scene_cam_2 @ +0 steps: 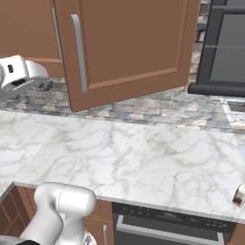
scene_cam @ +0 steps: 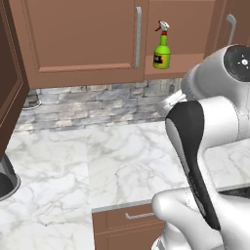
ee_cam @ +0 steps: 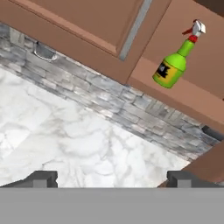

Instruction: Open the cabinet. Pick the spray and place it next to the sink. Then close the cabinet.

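White-veined marble is spreading across the surface (scene_cam: 122, 161), backed by a grey stone wall strip under the brown cabinet (scene_cam: 78, 39). At the upper right of the left base view, the cabinet is standing open on one side, and the spray (scene_cam: 162, 48) is sitting upright on its bottom shelf, just right of the closed door's vertical silver handle (scene_cam: 138, 36). Its long axis is running vertically there, with the white trigger nozzle at the top and the red tip pointing toward the left of the frame. In the hand view the bottle (ee_cam: 174, 63) is appearing at the upper right, leaning with the camera's roll, nozzle toward the top right corner. The gripper (ee_cam: 113, 178) is showing its two dark fingertips (ee_cam: 41, 178) far apart at the bottom of the hand view, jaws spread wide, gripping nothing and touching nothing, well short of the spray. In the right base view, an open cabinet door (scene_cam_2: 129, 48) is swinging out over the marble.
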Tool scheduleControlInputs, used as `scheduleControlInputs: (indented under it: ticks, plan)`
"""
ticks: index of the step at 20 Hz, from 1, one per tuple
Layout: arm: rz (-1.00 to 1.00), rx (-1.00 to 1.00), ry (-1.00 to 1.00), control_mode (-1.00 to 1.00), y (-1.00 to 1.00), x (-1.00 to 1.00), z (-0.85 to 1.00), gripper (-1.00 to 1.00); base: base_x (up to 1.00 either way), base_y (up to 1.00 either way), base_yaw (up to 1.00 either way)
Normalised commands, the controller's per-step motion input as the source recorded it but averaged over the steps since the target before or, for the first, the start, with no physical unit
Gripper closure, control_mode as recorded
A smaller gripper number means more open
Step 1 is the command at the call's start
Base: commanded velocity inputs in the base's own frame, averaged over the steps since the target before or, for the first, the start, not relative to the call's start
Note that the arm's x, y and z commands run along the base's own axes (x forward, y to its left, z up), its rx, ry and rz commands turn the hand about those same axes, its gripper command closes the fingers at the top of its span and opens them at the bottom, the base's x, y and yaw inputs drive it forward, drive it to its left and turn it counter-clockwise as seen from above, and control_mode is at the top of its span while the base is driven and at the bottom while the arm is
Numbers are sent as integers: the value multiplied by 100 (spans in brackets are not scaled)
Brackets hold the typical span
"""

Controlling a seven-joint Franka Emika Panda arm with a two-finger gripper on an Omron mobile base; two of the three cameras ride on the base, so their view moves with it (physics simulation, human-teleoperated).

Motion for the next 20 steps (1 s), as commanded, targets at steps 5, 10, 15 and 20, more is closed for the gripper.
scheduleControlInputs:
  ticks: [5,10,15,20]
  plan:
    - [-1,-35,10,-100,0,30,-8,-100,0,0,0]
    - [-7,-35,2,-100,0,26,-17,-100,0,0,0]
    - [-3,-20,-1,-100,0,44,-51,-100,0,0,0]
    - [0,-18,-5,-100,0,61,-26,-100,0,0,0]
